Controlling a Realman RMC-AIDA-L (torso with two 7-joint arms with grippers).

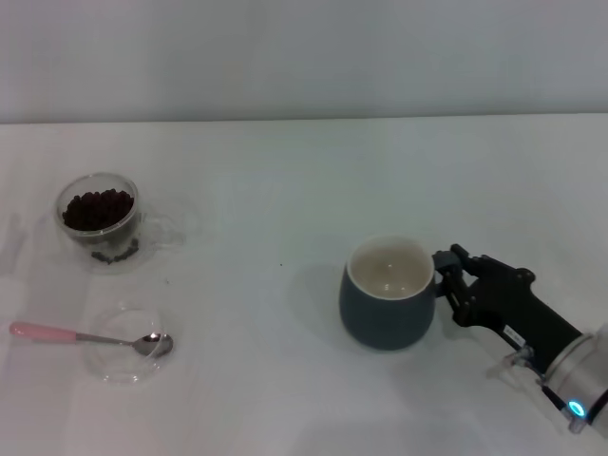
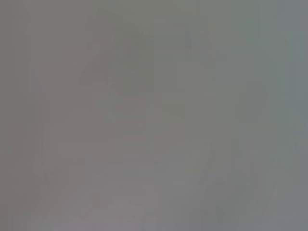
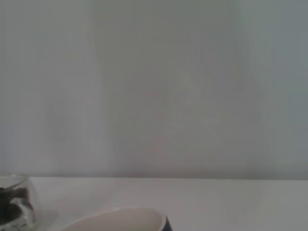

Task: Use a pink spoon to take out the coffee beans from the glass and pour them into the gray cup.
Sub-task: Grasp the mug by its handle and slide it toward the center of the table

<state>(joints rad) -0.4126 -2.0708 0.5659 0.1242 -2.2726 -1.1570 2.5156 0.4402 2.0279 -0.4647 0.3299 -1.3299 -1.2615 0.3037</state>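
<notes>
My right gripper [image 1: 445, 274], jaws clamped on the gray cup [image 1: 387, 293] handle, sits far right of the pink spoon [image 1: 85, 336], which lies left-right with its handle pointing left.

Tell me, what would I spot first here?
Probably the gray cup in the middle of the white table, with the right gripper at its handle side. Far to the left stands the glass full of dark coffee beans, and nearer lies the pink spoon, its bowl resting on a clear dish.
</notes>
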